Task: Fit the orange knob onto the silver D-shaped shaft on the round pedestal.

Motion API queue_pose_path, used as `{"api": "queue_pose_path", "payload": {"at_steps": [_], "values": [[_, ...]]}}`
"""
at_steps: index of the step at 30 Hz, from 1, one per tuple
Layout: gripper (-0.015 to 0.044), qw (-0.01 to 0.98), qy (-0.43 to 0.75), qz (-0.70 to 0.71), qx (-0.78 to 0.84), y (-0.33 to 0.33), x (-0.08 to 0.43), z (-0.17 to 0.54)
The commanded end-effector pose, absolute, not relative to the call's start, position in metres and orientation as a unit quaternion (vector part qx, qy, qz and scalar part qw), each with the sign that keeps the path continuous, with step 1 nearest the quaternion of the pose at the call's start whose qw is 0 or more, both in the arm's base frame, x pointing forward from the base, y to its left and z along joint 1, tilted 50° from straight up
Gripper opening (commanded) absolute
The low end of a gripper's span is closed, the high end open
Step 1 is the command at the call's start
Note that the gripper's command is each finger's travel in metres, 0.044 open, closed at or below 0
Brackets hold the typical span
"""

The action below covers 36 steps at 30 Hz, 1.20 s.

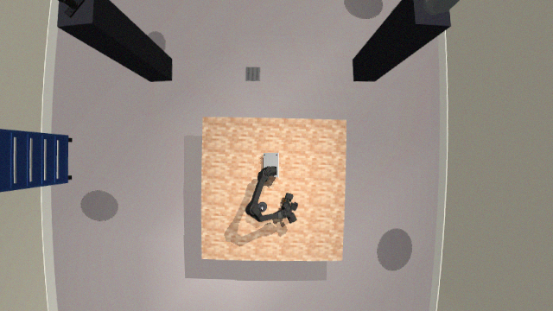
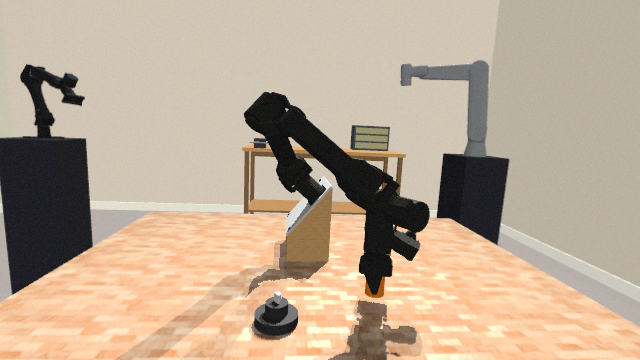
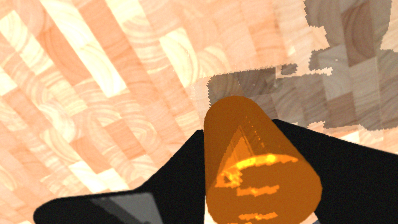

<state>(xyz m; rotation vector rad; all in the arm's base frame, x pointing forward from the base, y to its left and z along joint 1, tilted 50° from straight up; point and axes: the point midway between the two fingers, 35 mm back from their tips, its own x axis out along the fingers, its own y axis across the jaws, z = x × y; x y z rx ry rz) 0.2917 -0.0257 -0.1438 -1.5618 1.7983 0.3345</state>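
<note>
We observe a wood-block table top (image 1: 320,147) (image 2: 190,250) (image 3: 125,100), with a workbench by the wall behind it and two dark plinths (image 2: 45,200) (image 2: 462,200), each bearing another arm. Our arm (image 1: 257,192) (image 2: 320,145) is mounted on a wedge-shaped wooden base (image 2: 308,245) with a sloping pale plate. We find the gripper (image 1: 289,208) (image 2: 375,287) (image 3: 236,131) pointing down, its jaws partly open and closed upon the orange knob (image 2: 379,291) (image 3: 260,165). The knob is upright, above the table and apart from the round pedestal (image 1: 262,206) (image 2: 276,320). We note the silver shaft (image 2: 277,297) standing uncovered on the pedestal; the knob's hole is hidden from us
</note>
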Motion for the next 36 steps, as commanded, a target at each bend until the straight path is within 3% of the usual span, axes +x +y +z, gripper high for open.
{"api": "queue_pose_path", "payload": {"at_steps": [1,10,19,35,36], "values": [[0.0,0.355,0.699,0.128,-0.607,-0.0427,0.2909,-0.1583],[0.0,0.354,0.7,0.127,-0.607,-0.0488,0.2901,-0.1626],[0.0236,0.356,0.702,0.127,-0.604,-0.0478,0.2907,-0.1617],[0.024,0.356,0.702,0.127,-0.604,-0.0478,0.2907,-0.1617],[0.0266,0.357,0.701,0.127,-0.604,-0.0458,0.2911,-0.1602]]}}
